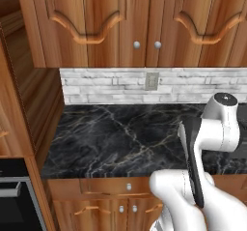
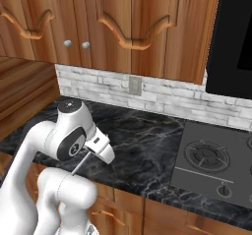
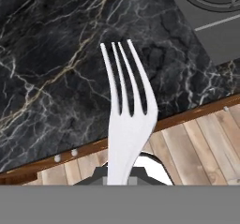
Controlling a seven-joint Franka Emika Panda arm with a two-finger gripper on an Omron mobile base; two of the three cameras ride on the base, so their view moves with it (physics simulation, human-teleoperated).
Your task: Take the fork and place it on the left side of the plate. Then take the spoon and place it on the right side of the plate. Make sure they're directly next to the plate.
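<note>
White arm folded low before the black marble surface [image 1: 120, 133], pincer [image 2: 101, 148] clamped on the fork [image 3: 126, 120] (tines pointing away), stove [image 2: 211, 160] at right.

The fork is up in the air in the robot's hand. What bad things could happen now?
1. The fork seems gripped only near its head, its handle sticking far out, so it might twist or slip from the gripper.
2. It hangs over the edge of the black marble counter, with wooden floor below; if dropped, it could land on the floor.
3. The stove is close on the right, so a wide swing might bump it.
</note>
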